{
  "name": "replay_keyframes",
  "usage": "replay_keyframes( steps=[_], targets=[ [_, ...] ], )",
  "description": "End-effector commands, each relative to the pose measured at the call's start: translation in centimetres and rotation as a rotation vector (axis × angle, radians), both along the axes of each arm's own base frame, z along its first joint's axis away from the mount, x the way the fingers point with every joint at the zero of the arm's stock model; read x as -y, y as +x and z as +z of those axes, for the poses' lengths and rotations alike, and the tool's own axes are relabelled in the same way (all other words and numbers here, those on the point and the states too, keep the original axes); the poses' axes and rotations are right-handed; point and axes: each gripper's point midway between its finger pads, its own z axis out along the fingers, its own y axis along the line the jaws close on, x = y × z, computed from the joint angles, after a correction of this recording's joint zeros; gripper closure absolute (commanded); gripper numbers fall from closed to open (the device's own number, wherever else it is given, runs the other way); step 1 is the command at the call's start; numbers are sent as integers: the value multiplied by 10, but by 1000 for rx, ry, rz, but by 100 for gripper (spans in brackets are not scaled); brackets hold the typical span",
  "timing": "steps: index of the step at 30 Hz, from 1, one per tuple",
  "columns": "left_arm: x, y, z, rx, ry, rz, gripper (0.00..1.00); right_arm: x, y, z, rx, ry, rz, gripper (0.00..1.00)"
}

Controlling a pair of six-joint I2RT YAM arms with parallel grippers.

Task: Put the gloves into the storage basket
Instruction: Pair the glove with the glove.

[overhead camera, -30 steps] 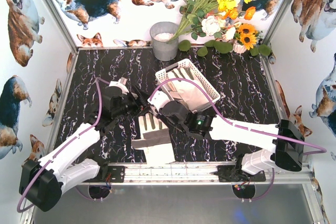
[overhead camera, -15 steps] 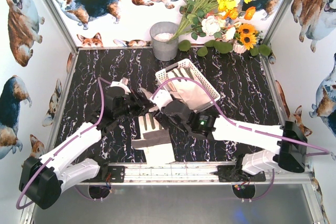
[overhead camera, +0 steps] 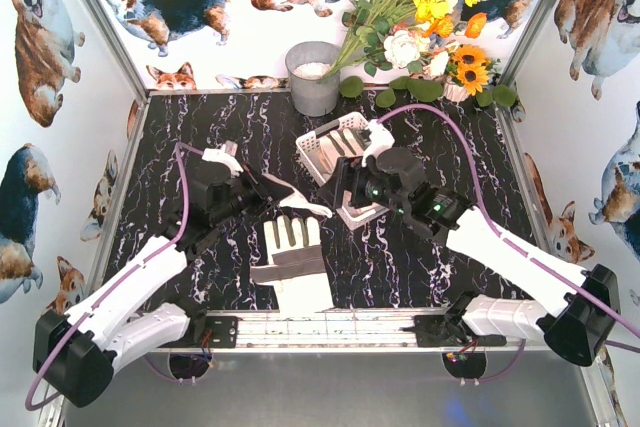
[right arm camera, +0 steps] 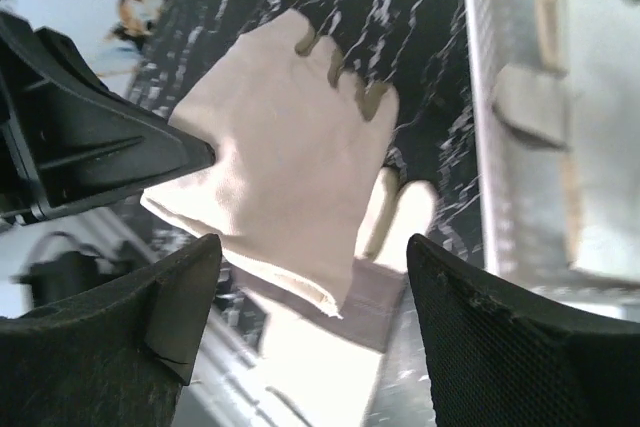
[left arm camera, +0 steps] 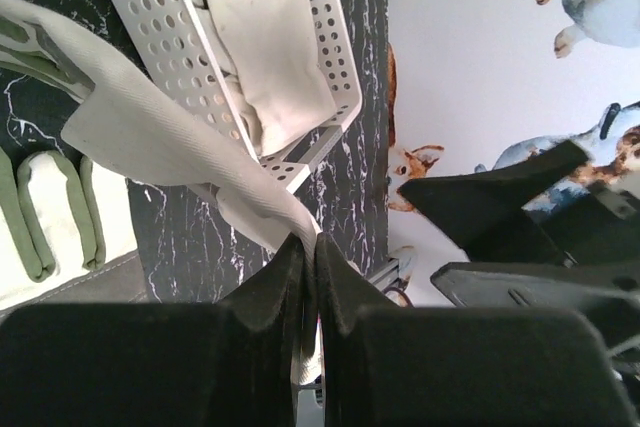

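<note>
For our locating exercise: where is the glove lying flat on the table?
Top view: the flat glove lies by the table's near edge, left of centre, before the basket.

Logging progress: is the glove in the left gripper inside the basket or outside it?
Outside. The left gripper pinches the glove by an edge over the table, beside the storage basket.

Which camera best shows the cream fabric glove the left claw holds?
The right wrist view: the cream fabric glove is spread out, fingers visible. Left wrist shows a foreshortened fold leaving the left gripper; top external shows it small.
</note>
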Motion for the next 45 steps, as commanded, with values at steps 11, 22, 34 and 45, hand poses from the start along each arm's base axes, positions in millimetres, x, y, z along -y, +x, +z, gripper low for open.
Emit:
replay_keyframes(
  steps=[11,22,34,45],
  targets=[
    [-4,3,69,252,-143,38,100,-21,4,12,-640,747,-162,25],
    [-7,-2,80,325,-197,44,100,-27,17,22,-809,993,-223,22],
    [-11,-5,78,337,-187,50,100,-48,15,26,-908,1039,-139,32],
    [-7,-12,66,294,-173,12,100,-49,15,34,-895,1059,-112,57]
  ],
)
